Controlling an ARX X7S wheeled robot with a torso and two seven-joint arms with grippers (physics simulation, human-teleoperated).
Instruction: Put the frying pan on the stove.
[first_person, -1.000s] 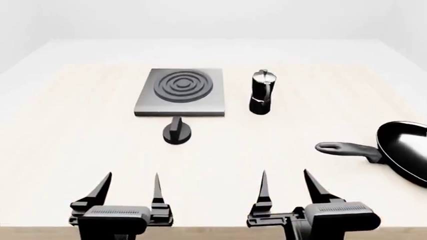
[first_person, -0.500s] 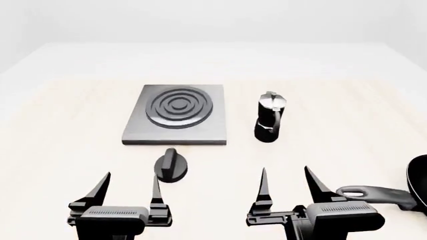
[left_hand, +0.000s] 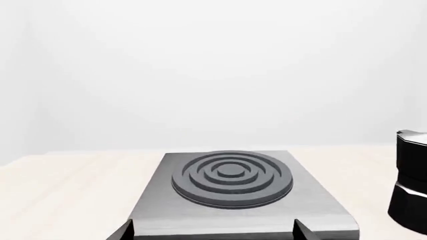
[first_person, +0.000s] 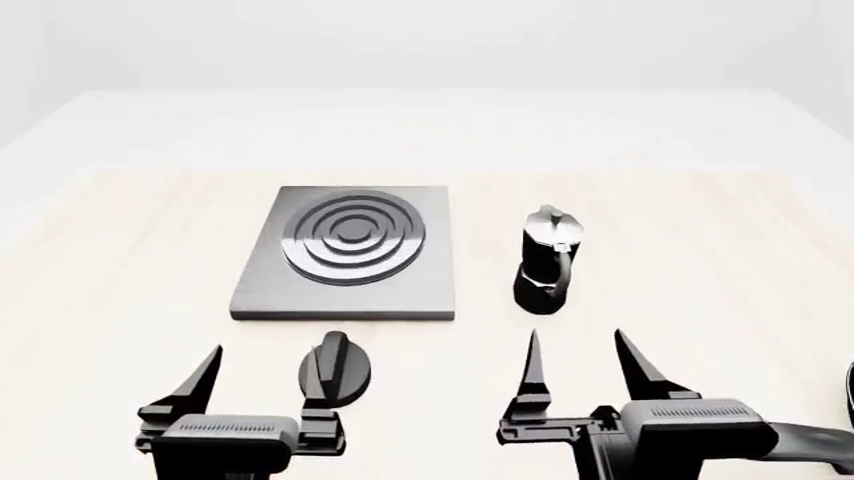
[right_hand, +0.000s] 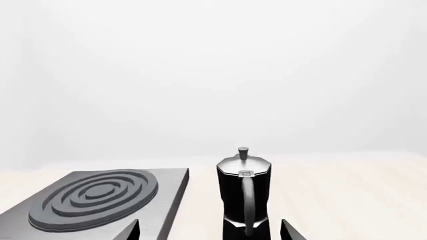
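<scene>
Head view shows the frying pan (first_person: 830, 440) almost wholly out of sight: only a strip of its long black handle runs along the bottom edge at about 4 o'clock, behind the right hand (first_person: 577, 360), with a sliver of the dark rim at the far right edge. What shows of the handle lies roughly along the 3-to-9 o'clock line, so the pan's long axis runs across the view, with the bowl to the right; the looped end is hidden. The stove (first_person: 350, 250) sits flat near the middle of the counter (first_person: 694, 220), its square edges lined up with the view and its dark rings centred toward the far side, well apart from the pan. A small round black knob (first_person: 334, 370) lies just at 6 o'clock of the stove, beside the left hand (first_person: 263, 366). A black-and-silver moka pot (first_person: 547, 262) stands upright at 3 o'clock of the stove, apart from it, handle facing the robot. Both hands hover low at the near edge with fingers spread and nothing between them. Left wrist view looks straight at the stove's front edge; right wrist view faces the moka pot with the stove beside it. The counter is pale light wood with faint grain, and the room behind is plain white and featureless.
</scene>
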